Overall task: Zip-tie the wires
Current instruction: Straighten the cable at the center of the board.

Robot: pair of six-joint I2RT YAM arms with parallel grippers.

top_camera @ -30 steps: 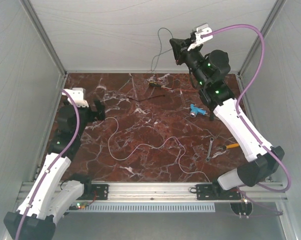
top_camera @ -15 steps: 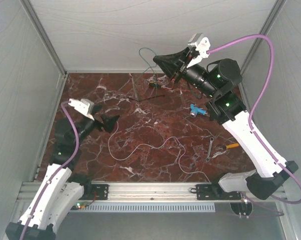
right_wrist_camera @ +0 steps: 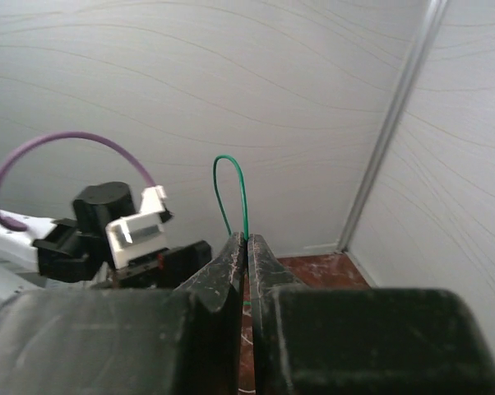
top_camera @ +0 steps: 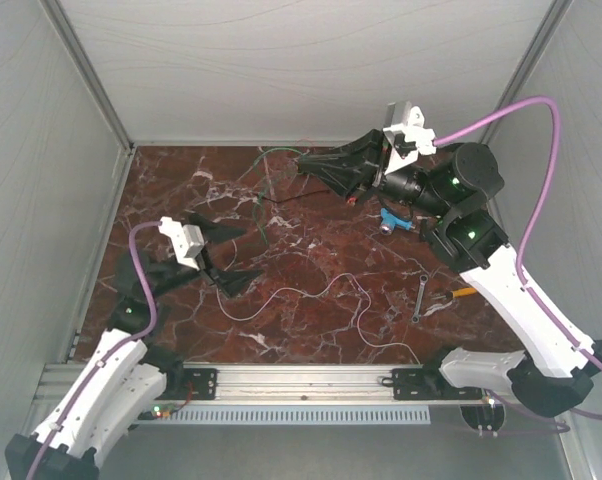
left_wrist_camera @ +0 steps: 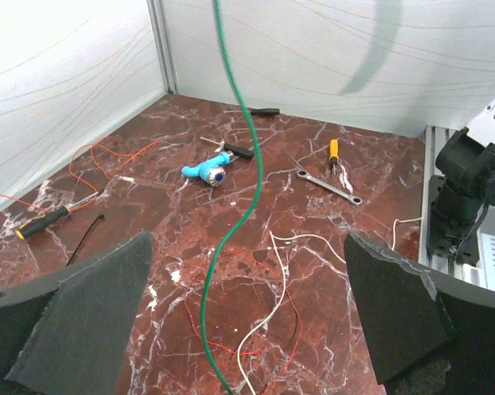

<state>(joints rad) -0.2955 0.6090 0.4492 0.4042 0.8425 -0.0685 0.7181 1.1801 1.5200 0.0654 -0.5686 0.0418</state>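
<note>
Over the far middle of the surface [top_camera: 311, 335] hangs the right gripper [top_camera: 303, 165], its jaws pressed together on the hanging strand [left_wrist_camera: 258, 164], which drops to the surface between the two arms. The left gripper [top_camera: 249, 256] sits left of centre, jaws spread toward that strand. The wires [top_camera: 281, 292] sprawl across the middle. On the right, a wrench [top_camera: 421, 297] lies just left of a screwdriver [top_camera: 463, 292], with a small hand tool [top_camera: 391, 222] behind them.

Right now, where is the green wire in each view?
Top view: green wire beside the right tool, upper middle.
Left wrist: green wire runs top to bottom, centre.
Right wrist: green wire loops above the shut tool.
Shared: blue part, top and left wrist only.
</note>
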